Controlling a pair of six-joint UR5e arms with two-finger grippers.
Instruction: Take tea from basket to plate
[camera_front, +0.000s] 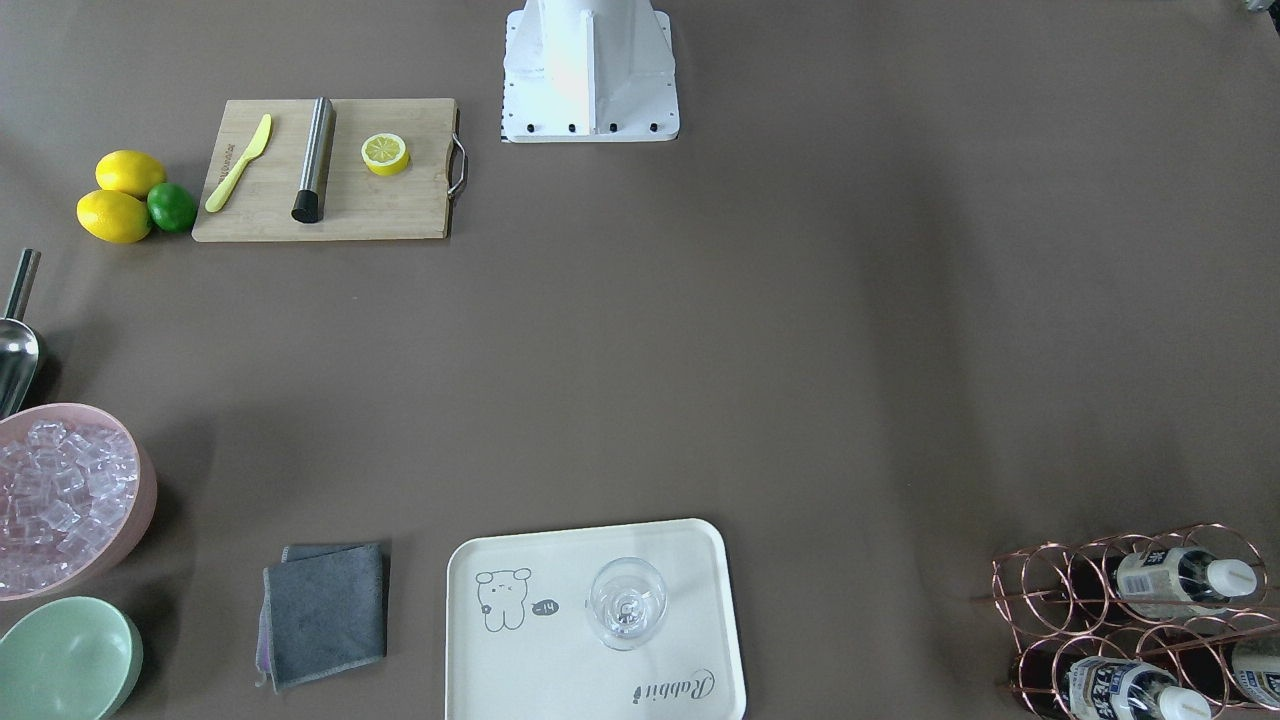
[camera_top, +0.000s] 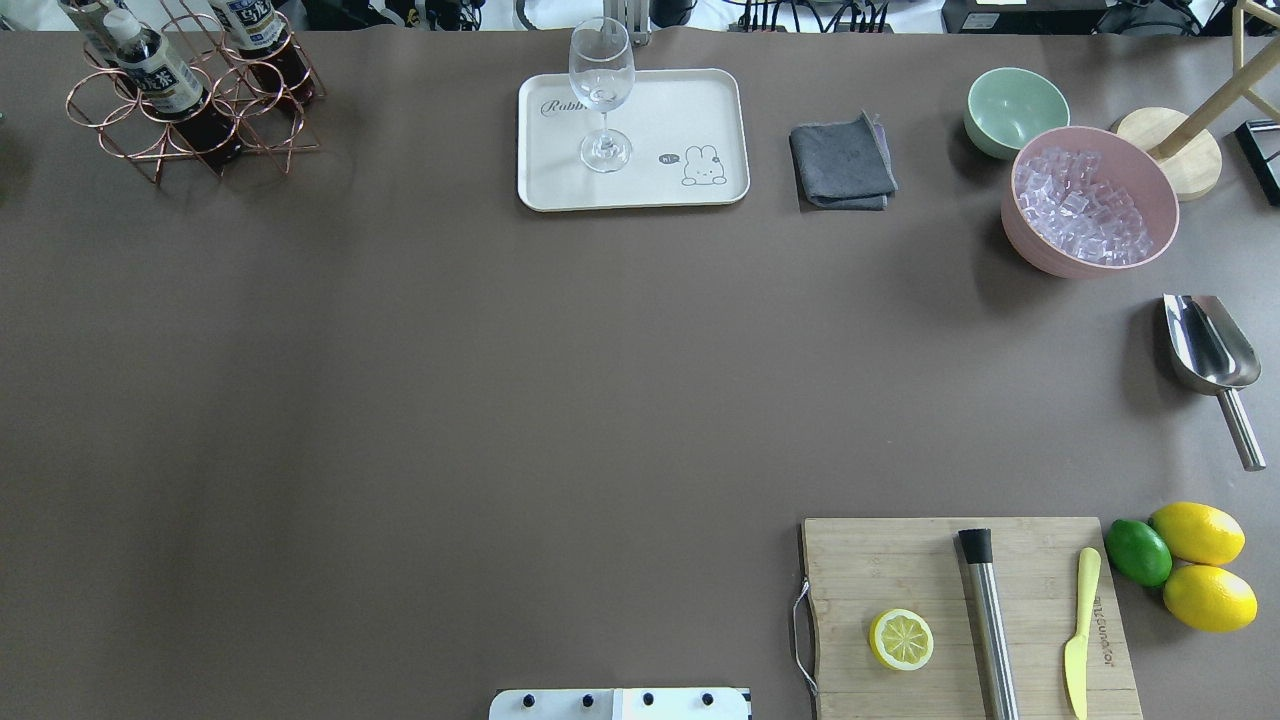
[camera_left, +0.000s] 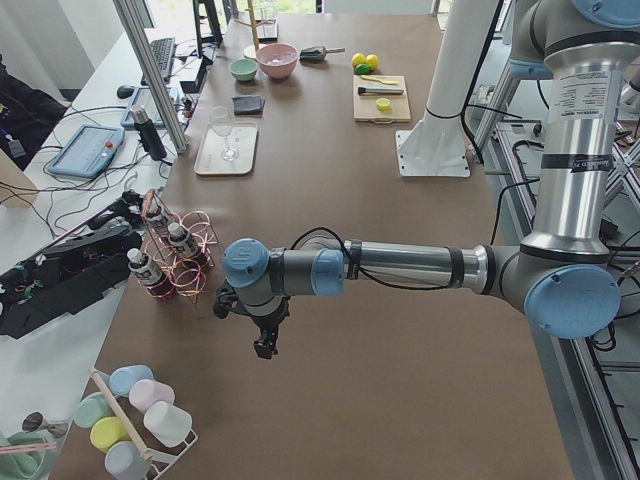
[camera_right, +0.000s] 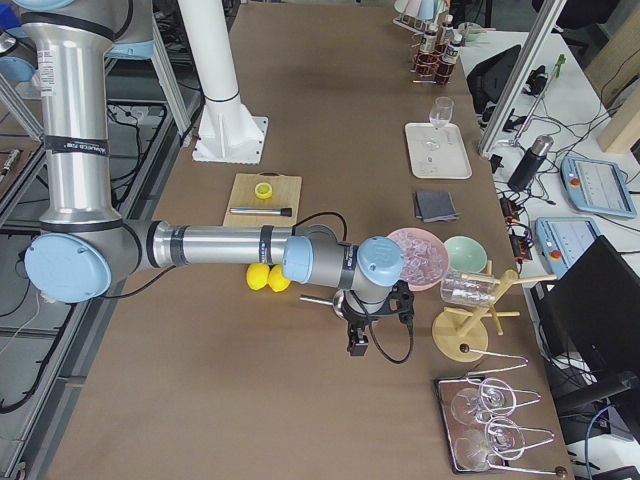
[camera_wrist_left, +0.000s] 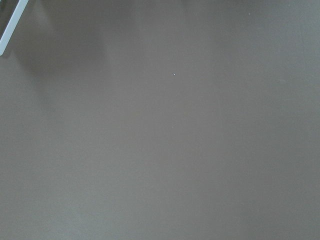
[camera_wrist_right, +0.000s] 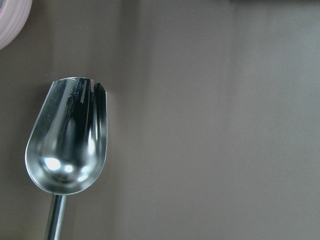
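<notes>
Left gripper (camera_left: 265, 347) hangs fingers-down over bare brown table (camera_top: 400, 400) near the basket (camera_front: 1035, 590), seen only from the side camera, so whether it is open or closed cannot be told; nothing appears to be held. Its wrist camera shows only table covering. Across the table the right gripper (camera_right: 358, 347), its opening equally unreadable, hangs over a steel scoop (camera_wrist_right: 67, 140) beside a pink bowl of ice (camera_top: 1090, 200). Three bottles of tea (camera_front: 1180, 578) lean in the rings of the copper wire basket at the table's far left corner, on the operators' side. The plate (camera_front: 560, 670) lies midway along that same far edge, a wine glass (camera_front: 627, 603) standing on it. Each bottle looks full, so likely weighty for its size, with smooth plastic walls that may slip or give under a hard squeeze. The white cap and neck, clear of the wire, look like the firmest hold, and a pull along the bottle's own lean should free it from the ring. The glass is fragile, so the bare end of the plate by the cartoon seems the safer landing. "Rabbit" runs in script across the plate; the bottle labels carry black characters too small to read with confidence.
</notes>
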